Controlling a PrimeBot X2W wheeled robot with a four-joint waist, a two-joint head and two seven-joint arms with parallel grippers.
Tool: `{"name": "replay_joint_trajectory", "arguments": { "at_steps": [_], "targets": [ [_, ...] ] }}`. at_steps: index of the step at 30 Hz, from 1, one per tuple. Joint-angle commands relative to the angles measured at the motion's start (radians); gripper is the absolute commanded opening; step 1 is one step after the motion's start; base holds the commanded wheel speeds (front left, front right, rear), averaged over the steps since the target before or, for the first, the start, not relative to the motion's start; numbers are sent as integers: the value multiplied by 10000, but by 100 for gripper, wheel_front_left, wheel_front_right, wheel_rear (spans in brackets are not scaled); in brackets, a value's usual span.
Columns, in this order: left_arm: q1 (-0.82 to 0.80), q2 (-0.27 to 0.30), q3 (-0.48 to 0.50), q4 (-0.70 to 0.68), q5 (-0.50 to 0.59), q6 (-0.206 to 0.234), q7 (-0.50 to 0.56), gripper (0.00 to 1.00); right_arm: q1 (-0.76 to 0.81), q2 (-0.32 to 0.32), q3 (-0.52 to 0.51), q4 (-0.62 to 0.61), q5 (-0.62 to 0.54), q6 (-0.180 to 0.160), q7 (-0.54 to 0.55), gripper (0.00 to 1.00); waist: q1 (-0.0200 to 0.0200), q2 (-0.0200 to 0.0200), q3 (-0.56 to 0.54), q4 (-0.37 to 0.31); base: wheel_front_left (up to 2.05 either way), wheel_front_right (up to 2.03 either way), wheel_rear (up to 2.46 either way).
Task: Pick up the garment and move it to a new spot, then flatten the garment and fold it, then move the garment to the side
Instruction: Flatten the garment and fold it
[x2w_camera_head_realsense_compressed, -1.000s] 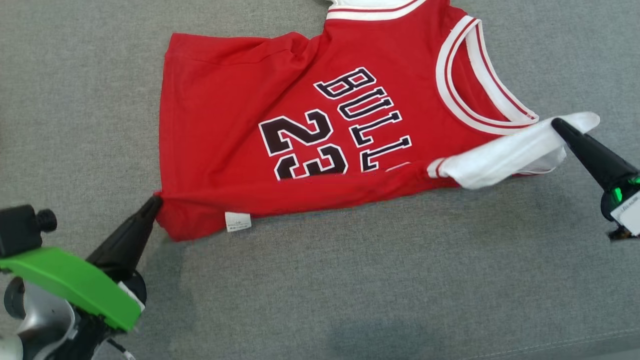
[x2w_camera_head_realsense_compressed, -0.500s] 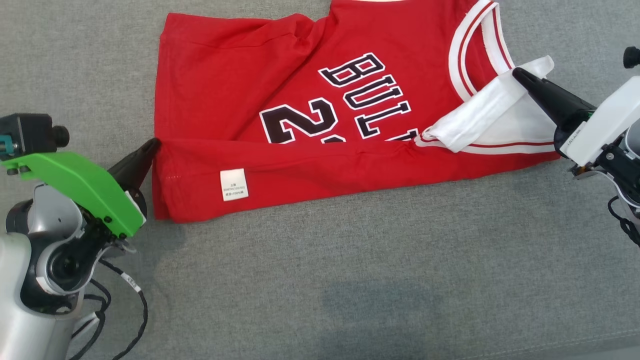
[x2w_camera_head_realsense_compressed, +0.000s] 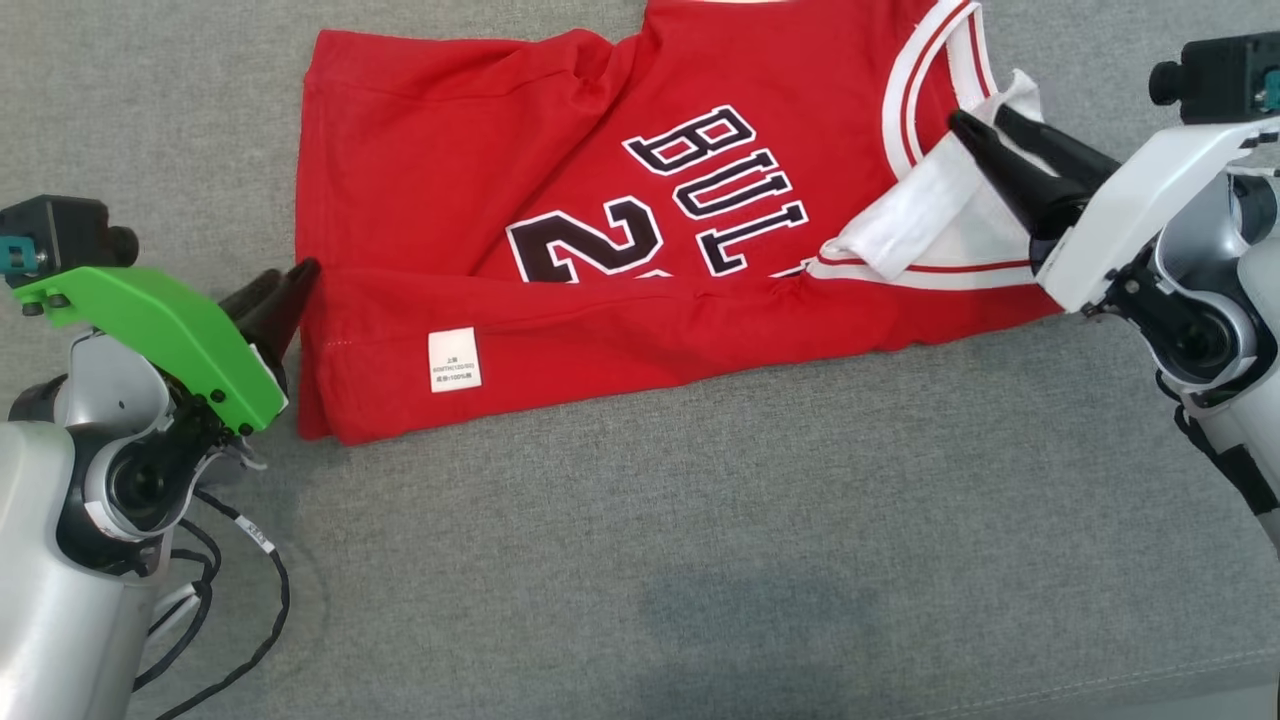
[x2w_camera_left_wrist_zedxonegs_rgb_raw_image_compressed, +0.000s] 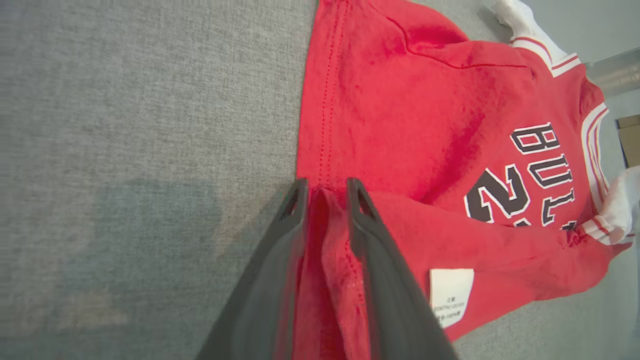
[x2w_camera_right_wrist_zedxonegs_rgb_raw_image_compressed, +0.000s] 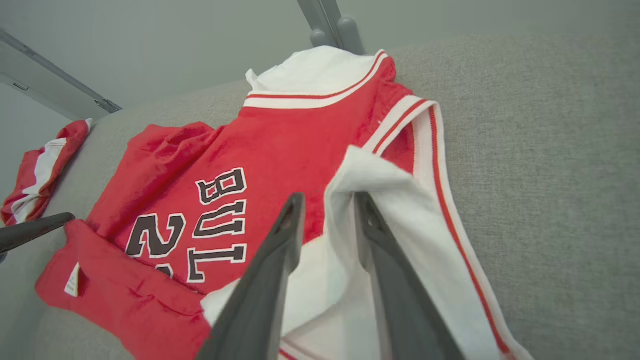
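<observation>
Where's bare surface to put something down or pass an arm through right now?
Biggest free patch: grey surface below the jersey, flanked by the left gripper and right gripper. Narrower strip left of the jersey, above the left gripper. Crowded: the jersey's ends, grippers at the hem and the white strap; a cable lies lower left.

Jersey (x2w_camera_head_realsense_compressed: 450, 200) top cropped in head view; tag (x2w_camera_head_realsense_compressed: 455, 360) txt illegible.

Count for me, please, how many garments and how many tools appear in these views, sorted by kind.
Garments: 2, the red jersey and a red-and-white bundle lying apart from it
Tools: 2, the left tool at the jersey's hem and the right tool at its white trim
Total: 4
</observation>
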Motion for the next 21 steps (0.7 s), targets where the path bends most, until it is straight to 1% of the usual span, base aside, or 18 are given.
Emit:
{"name": "replay_joint_trajectory", "arguments": {
  "at_steps": [1,4,6,8,11,13,14,16,18,21],
  "targets": [
    [13,-7,108,51,29,-32,-149,100,-202,-67,-13,44,-121,0,-262,100,0,0,-88,9,0,0,0],
    [410,25,335,-85,-80,3,-456,100,-68,-238,-30,-141,44,0,-553,100,0,0,-246,5,0,0,0],
    [718,251,582,-437,64,-15,-814,100,142,-568,-81,-435,-13,0,-702,100,0,0,-379,-20,0,0,0],
    [1217,384,832,-1034,191,75,-1236,100,442,-938,-157,-792,-144,0,-769,100,0,0,-516,-59,0,0,0],
    [2355,490,1100,-2295,241,275,-1638,100,1126,-1685,-140,-1417,-533,0,-371,100,0,0,-605,-130,0,0,0],
    [3088,682,1063,-3087,495,441,-1747,100,1595,-2137,-175,-1764,-876,0,20,100,0,0,-519,-166,0,0,0],
    [3432,769,992,-3428,702,527,-1793,100,1810,-2258,-254,-1873,-974,0,179,100,0,0,-450,-186,0,0,0],
    [3966,813,815,-3942,992,699,-1908,100,2244,-2414,-454,-2012,-1240,0,408,100,0,0,-320,-172,0,0,0],
    [4335,721,634,-4216,1204,813,-1987,100,2605,-2394,-641,-2095,-1447,0,593,100,0,0,-206,-130,0,0,0],
    [4626,513,335,-4335,1195,843,-2026,100,3047,-2341,-835,-2124,-1762,0,921,100,0,0,-74,-28,0,0,0]
  ]
}}
